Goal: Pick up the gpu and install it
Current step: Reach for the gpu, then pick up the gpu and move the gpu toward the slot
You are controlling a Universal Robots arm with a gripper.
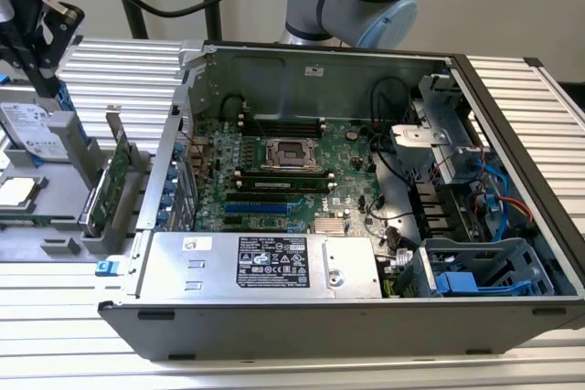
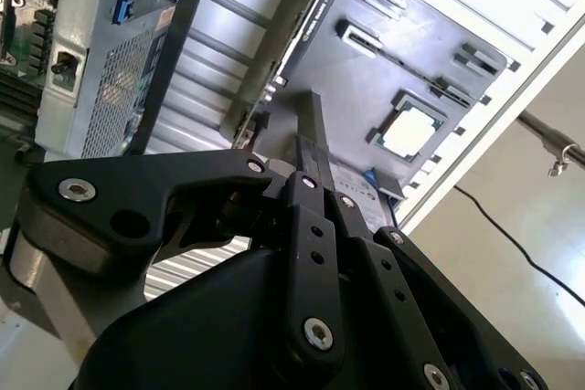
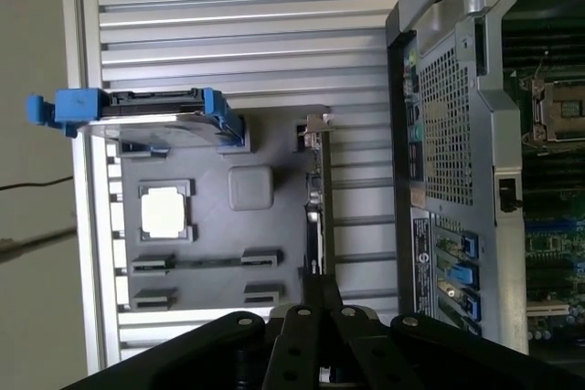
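The gpu (image 1: 111, 180) stands on edge in the gray holder (image 1: 55, 246) on the table, at the exterior view's left of the open case (image 1: 302, 70). The gripper (image 1: 37, 63) hangs above the holder with its fingers clenched on nothing. Lowered like this, they would probably strike the card's top edge or the nearby hard drive (image 1: 32, 130).
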